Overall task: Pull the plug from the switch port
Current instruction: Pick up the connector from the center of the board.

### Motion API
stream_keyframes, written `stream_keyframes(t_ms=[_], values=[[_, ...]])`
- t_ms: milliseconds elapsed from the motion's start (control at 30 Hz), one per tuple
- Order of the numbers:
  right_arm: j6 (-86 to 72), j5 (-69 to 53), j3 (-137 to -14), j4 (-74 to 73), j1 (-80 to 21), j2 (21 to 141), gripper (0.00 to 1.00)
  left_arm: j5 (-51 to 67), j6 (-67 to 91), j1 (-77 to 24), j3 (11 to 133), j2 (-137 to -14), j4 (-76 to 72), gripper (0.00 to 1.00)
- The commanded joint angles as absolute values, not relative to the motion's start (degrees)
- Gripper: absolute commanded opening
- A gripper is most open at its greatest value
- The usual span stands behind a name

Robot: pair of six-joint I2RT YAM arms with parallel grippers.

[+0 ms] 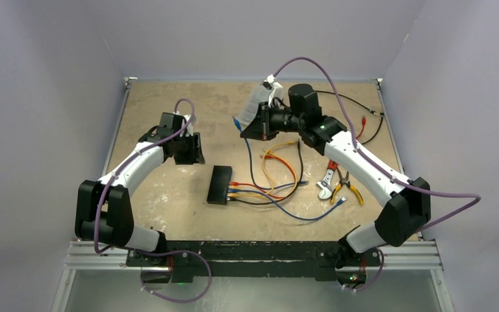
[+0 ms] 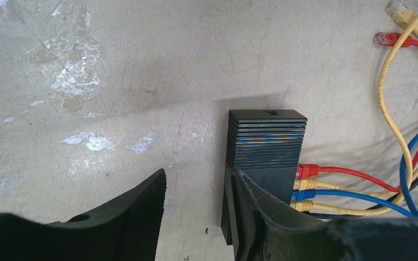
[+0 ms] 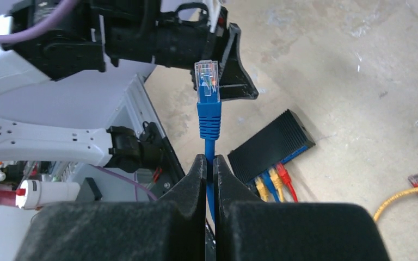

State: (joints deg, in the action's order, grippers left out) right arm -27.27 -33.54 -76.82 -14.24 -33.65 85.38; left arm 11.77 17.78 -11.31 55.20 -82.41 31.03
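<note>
Now the right gripper (image 3: 209, 163) is clenched on the blue plug (image 3: 207, 92), pinching the cable just behind its boot so the clear connector stands free above the fingertips, raised at about one o'clock from the switch (image 1: 219, 185). That switch lies flat near the tabletop's (image 1: 169, 104) centre, with plugged cables (image 2: 305, 187) leaving at three o'clock. Meanwhile the left gripper (image 2: 197, 174) hovers at its eleven o'clock, jaws parted, grasping nothing.

Blue plug (image 3: 207, 81) upright, clear of flat black switch (image 1: 219, 184)
</note>
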Motion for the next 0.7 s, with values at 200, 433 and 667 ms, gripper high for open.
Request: stream_keyframes(t_ms=[200, 433, 667], values=[[-30.13, -41.48, -80.48, -3.87, -33.06, 79.19, 0.0, 12.56, 16.79, -10.81, 56.07, -82.36, 30.93, 0.44], [-30.23, -41.62, -82.75, -3.69, -33.06, 78.05, 0.0, 12.74, 16.77, -10.81, 56.01, -82.44, 30.85, 0.44], [-30.62, -41.58, -83.82, -3.08, -33.1, 77.7, 0.0, 12.74, 16.8, -10.81, 55.99, -82.44, 30.81, 0.44]])
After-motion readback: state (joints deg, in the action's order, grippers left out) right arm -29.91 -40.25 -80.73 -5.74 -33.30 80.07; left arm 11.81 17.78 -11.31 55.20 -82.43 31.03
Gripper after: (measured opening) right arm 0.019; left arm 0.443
